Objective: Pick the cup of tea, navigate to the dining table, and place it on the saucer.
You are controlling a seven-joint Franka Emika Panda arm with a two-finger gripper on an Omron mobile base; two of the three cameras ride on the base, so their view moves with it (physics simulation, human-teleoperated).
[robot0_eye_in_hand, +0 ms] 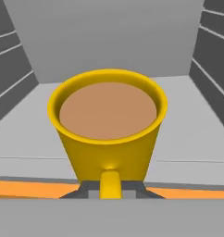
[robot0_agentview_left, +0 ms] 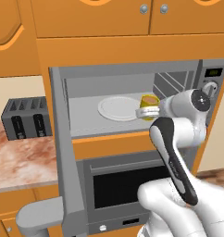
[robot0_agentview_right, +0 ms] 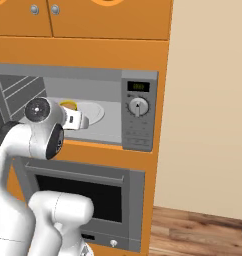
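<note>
Yellow and glossy, the cup [robot0_eye_in_hand: 108, 134] tapers downward, brown tea to its brim, handle toward the gripper [robot0_eye_in_hand: 110, 192]. Its fingertips are mostly hidden beneath the handle, but they pinch it. Cup sits inside the grey microwave [robot0_agentview_left: 86, 115], right of a flat white plate [robot0_agentview_left: 117, 108], partly hidden by the arm.
</note>
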